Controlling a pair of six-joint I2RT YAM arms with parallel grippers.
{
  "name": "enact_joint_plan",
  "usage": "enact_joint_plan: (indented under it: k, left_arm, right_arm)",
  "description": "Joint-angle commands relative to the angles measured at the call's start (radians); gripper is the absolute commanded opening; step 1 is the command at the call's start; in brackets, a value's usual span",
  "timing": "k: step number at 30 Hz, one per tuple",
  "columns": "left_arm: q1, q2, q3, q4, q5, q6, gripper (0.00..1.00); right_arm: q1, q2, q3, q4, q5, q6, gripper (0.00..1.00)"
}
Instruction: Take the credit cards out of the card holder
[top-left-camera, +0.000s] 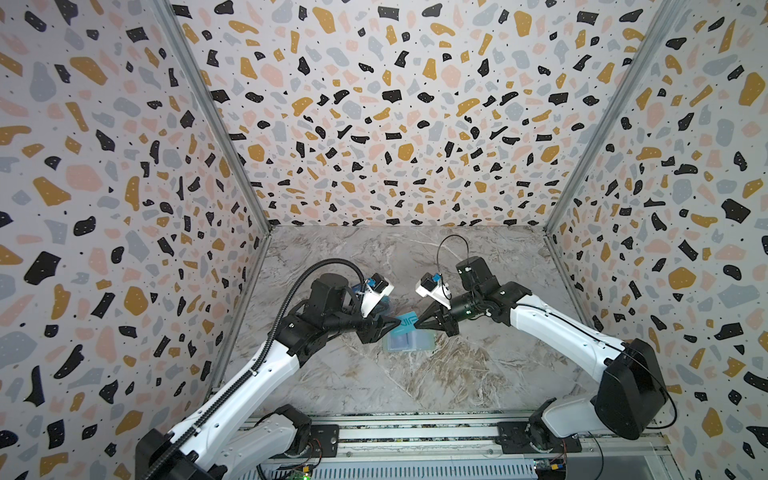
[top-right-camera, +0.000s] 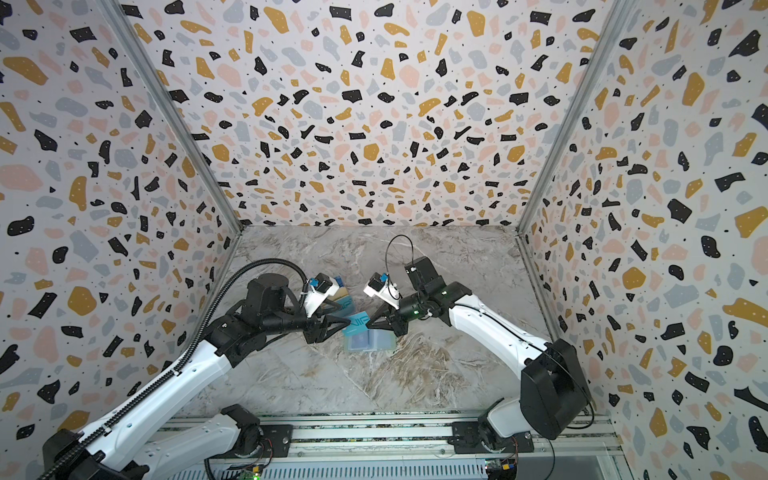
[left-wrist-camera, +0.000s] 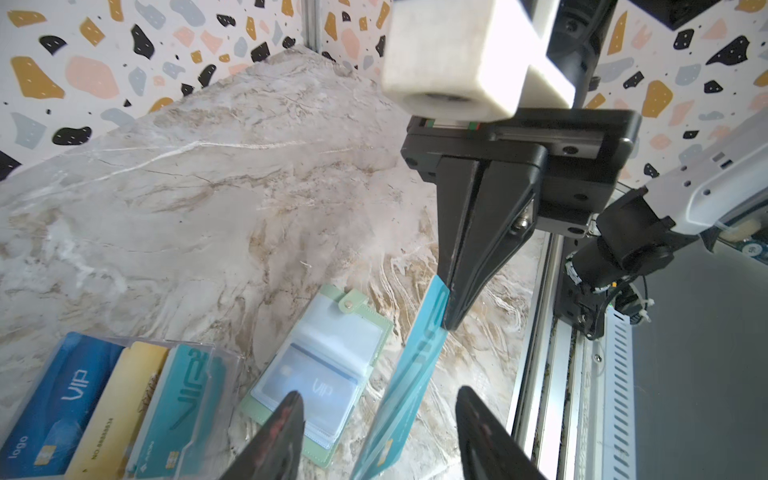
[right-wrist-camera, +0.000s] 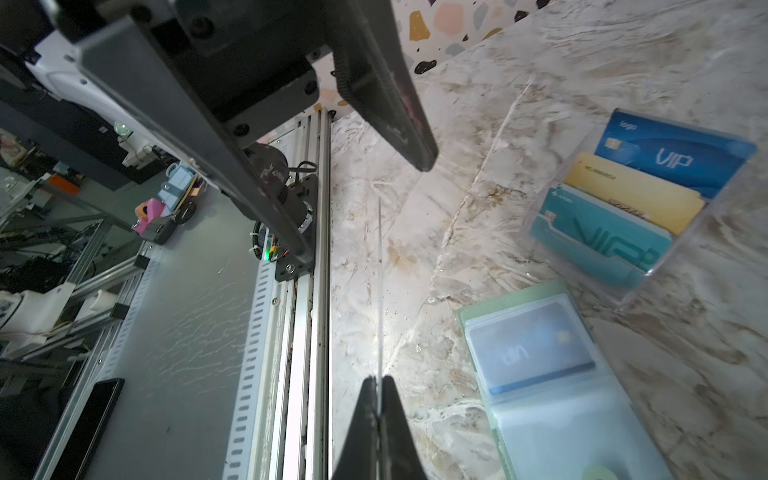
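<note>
The mint-green card holder (top-left-camera: 424, 341) (top-right-camera: 382, 340) (left-wrist-camera: 353, 302) (right-wrist-camera: 467, 312) lies open on the marble table. A dark blue credit card (left-wrist-camera: 307, 384) (right-wrist-camera: 532, 353) shows inside one clear sleeve. My right gripper (top-left-camera: 419, 325) (left-wrist-camera: 451, 322) (right-wrist-camera: 379, 380) is shut on one end of a teal "VIP" credit card (top-left-camera: 405, 324) (top-right-camera: 357, 323) (left-wrist-camera: 419, 361), holding it in the air above the holder. That card appears edge-on (right-wrist-camera: 380, 291) in the right wrist view. My left gripper (top-left-camera: 394, 327) (left-wrist-camera: 379, 392) is open, and the card's free end stands between its fingers without touching them.
A clear tiered plastic stand (top-right-camera: 343, 301) (left-wrist-camera: 124, 395) (right-wrist-camera: 623, 208) sits just behind the holder, under my left wrist. It holds a blue, a gold and a teal card. Terrazzo walls close in the left, right and back sides. An aluminium rail (top-left-camera: 415, 424) runs along the front edge.
</note>
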Motion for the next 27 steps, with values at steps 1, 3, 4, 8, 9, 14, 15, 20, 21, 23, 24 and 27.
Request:
enact_joint_plan:
  k: [1,3,4,8,9,14,15,20,21,23,24,27]
  left_arm:
    - [-0.004,0.019,0.046,-0.071,0.072,0.071,0.59]
    - [-0.004,0.030,0.054,-0.092,0.118,0.093,0.58]
    - [-0.004,0.035,0.055,-0.103,0.140,0.105,0.58]
    - [-0.004,0.047,0.063,-0.149,0.204,0.154,0.55]
    - [-0.004,0.046,0.062,-0.150,0.207,0.155,0.54]
    - [-0.004,0.043,0.059,-0.136,0.216,0.152,0.53]
    - [-0.004,0.046,0.060,-0.135,0.216,0.153,0.53]
    - [-0.004,0.071,0.063,-0.141,0.233,0.151,0.50]
    - [-0.004,0.076,0.064,-0.141,0.237,0.150,0.49]
    - [-0.004,0.088,0.068,-0.146,0.244,0.149,0.45]
    - [-0.004,0.095,0.069,-0.148,0.246,0.150,0.43]
    - [-0.004,0.106,0.072,-0.149,0.248,0.151,0.37]
  right_arm:
    - [0.016,-0.001,0.047,-0.058,-0.029,-0.073,0.00]
    - [0.019,0.003,0.047,-0.051,-0.030,-0.076,0.00]
    - [0.019,0.005,0.047,-0.048,-0.034,-0.075,0.00]
    - [0.019,0.017,0.047,-0.044,-0.041,-0.081,0.00]
    - [0.021,0.019,0.047,-0.044,-0.042,-0.082,0.00]
    - [0.020,0.026,0.046,-0.037,-0.045,-0.085,0.00]
    - [0.022,0.025,0.046,-0.034,-0.046,-0.086,0.00]
    - [0.022,0.024,0.044,-0.023,-0.050,-0.086,0.00]
    - [0.021,0.023,0.042,-0.022,-0.052,-0.085,0.00]
    - [0.021,0.021,0.041,-0.020,-0.053,-0.086,0.00]
    - [0.022,0.022,0.040,-0.017,-0.052,-0.085,0.00]
    - [0.021,0.023,0.039,-0.015,-0.050,-0.085,0.00]
